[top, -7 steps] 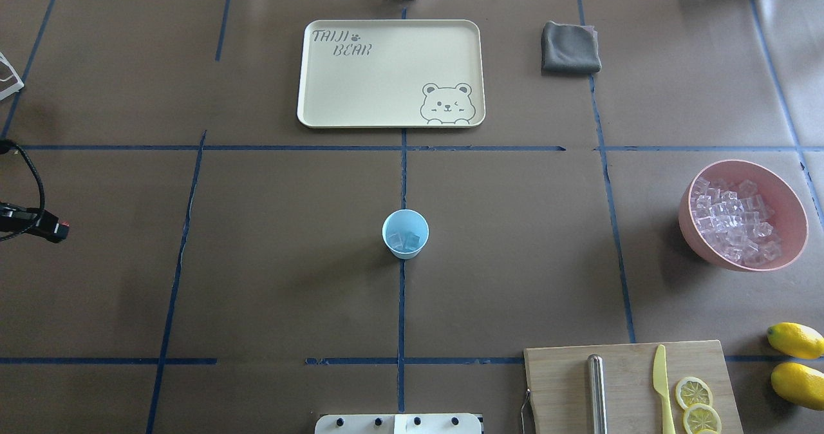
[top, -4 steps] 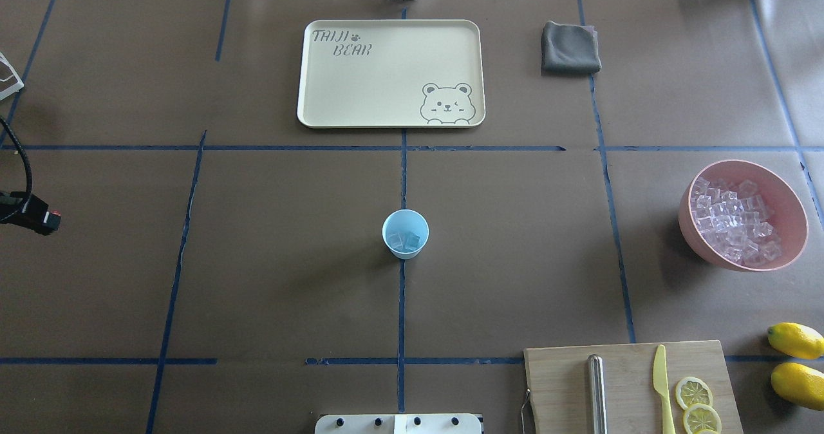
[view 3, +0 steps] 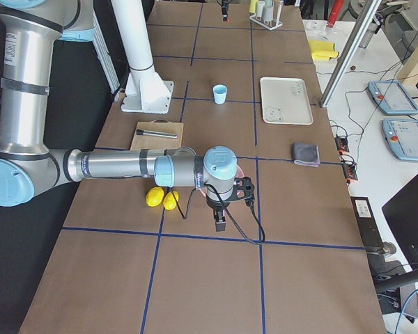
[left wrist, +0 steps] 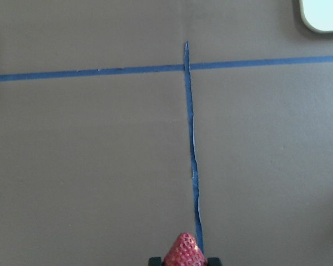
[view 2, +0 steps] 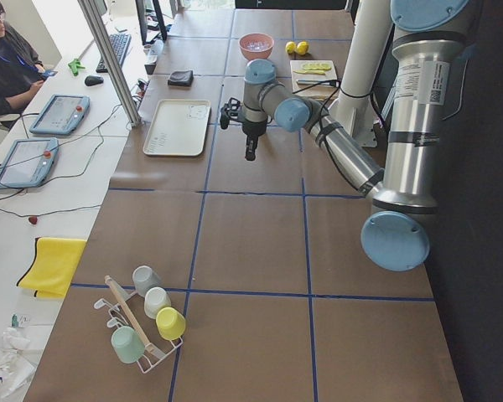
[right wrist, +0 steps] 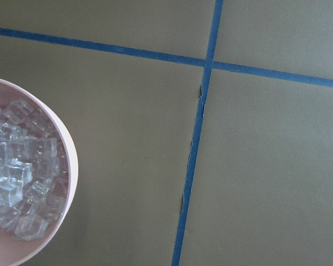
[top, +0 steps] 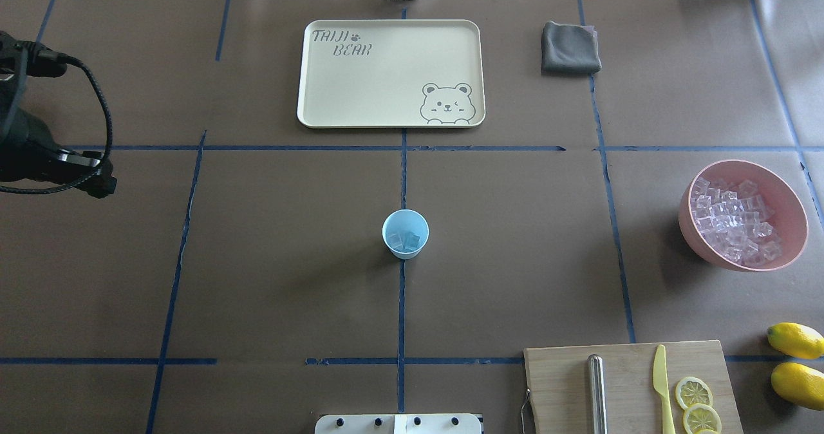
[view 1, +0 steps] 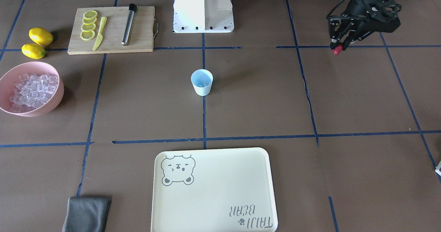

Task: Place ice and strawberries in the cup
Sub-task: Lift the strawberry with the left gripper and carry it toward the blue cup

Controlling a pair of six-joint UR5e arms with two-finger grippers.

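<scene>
L gripper (view 1: 339, 46): jaws clamped on small red strawberry (left wrist: 184, 252), above table (top: 270, 279) near left end.
R gripper (view 3: 220, 221): jaws, can't tell.
Cup: light blue plastic cup (top: 405, 225), table centre, clear ice cubes (top: 406, 240) inside.

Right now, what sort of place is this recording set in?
Probably a robotics lab workcell: a robot arm over a table gridded with blue tape, and control tablets on a side bench.

At centre, cup (top: 405, 254) holding ice (top: 405, 239); behind it, tray (top: 386, 73); far right, bowl (top: 686, 223) of ice; near right, cutting board (top: 560, 382).
</scene>
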